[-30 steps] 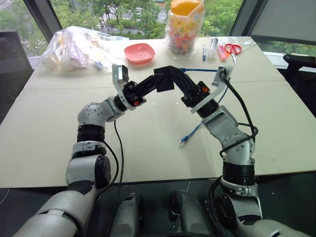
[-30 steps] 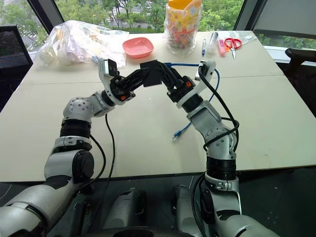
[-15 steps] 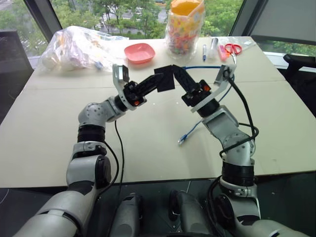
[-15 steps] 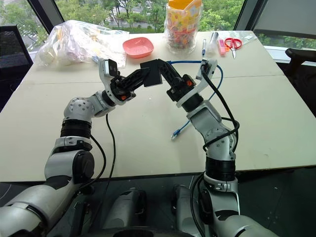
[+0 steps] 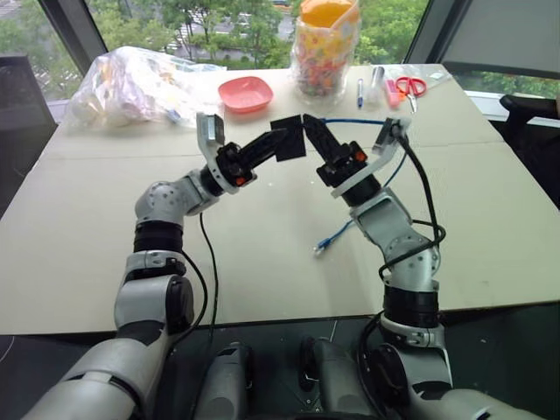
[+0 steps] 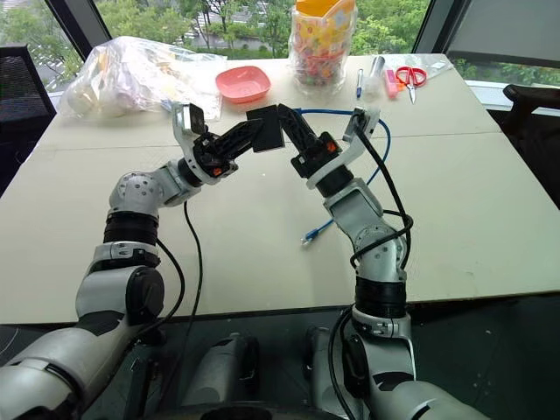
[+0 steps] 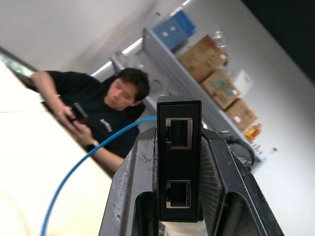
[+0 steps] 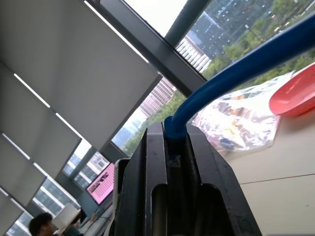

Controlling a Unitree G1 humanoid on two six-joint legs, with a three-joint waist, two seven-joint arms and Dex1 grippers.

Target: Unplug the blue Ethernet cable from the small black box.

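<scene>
both arms are raised above the surface point(image 5: 105, 219), bent inward so their tips almost meet. the left tool point(image 5: 278, 143) is clamped on the small black box point(image 7: 179, 157), whose two ports both sit empty. the right tool point(image 5: 308, 131), angled up toward the left one, pinches the blue ethernet cable point(image 8: 236, 69) near its end; the cable loops behind that arm, its far plug point(image 5: 322, 248) lying on the surface.

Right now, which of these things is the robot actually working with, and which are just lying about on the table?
In the job:
- small black box, clamped in the left pincer
- blue Ethernet cable, pinched in the right pincer

Just lying about:
- pink bowl
- clear plastic bag
- jar of colourful bits
- red scissors
- pens
</scene>
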